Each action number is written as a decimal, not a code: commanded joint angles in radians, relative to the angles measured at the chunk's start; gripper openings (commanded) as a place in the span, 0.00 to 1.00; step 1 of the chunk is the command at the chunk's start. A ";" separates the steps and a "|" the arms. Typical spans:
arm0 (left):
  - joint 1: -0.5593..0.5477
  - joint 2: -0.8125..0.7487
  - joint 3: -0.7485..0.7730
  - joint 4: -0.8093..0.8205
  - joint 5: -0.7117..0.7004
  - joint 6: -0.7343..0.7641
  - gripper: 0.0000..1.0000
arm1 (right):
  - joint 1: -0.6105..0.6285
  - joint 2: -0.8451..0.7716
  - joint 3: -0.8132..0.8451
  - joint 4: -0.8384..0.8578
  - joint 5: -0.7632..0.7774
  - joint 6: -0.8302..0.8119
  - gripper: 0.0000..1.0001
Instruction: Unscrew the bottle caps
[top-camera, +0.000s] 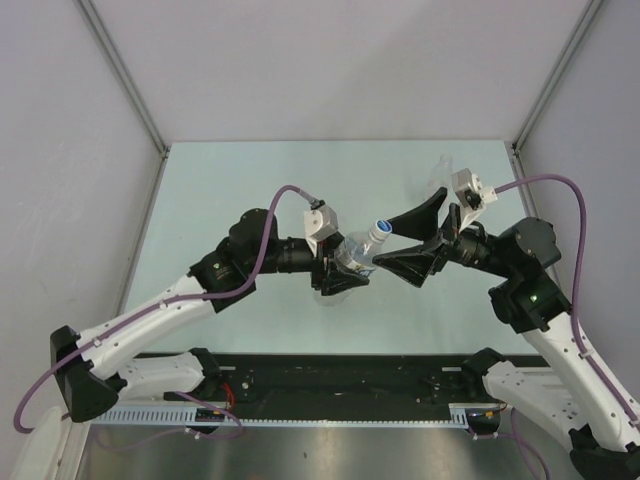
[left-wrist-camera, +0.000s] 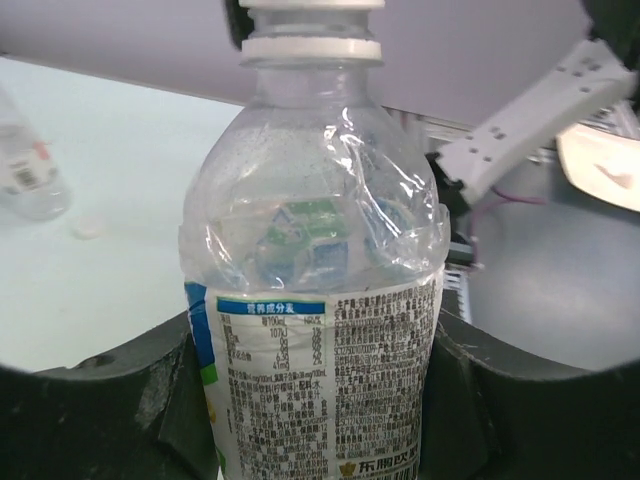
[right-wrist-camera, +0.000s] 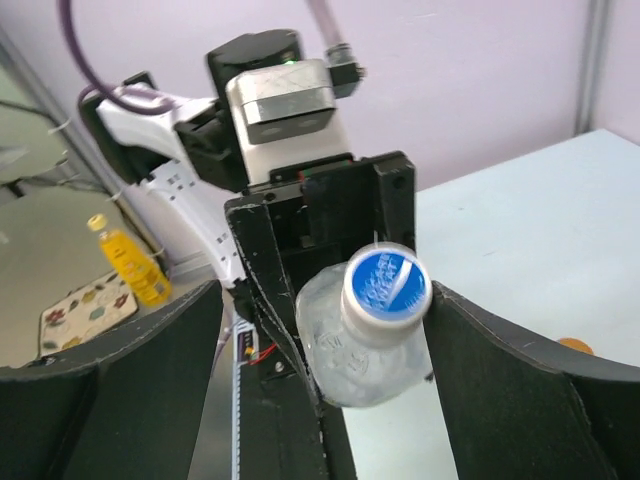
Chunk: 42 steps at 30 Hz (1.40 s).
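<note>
Seen from the left wrist, the blue-marked cap (top-camera: 381, 228) is cut off by the upper edge. A second bottle (left-wrist-camera: 28, 175) at far left is blurred, and a small white cap (left-wrist-camera: 87, 229) lies near it on the table (left-wrist-camera: 130, 140). At the centre of the overhead view the left pincer (top-camera: 343, 268) is clamped on the body of the clear blue-labelled bottle (top-camera: 358, 252). The right pincer (top-camera: 384, 247) gapes wide and holds nothing. Its fingers (right-wrist-camera: 500, 390) flank the blue-marked cap, one just beside it; contact cannot be told.
</note>
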 joint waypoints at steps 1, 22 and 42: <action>0.008 -0.048 -0.031 0.010 -0.329 0.026 0.00 | 0.001 -0.042 0.043 -0.011 0.090 0.010 0.84; -0.070 -0.084 -0.085 0.044 -0.699 0.092 0.00 | 0.008 0.020 0.032 -0.117 0.532 0.080 0.82; -0.070 -0.177 -0.097 -0.051 -0.790 0.066 0.00 | 0.194 0.049 -0.088 -0.652 0.980 0.161 0.71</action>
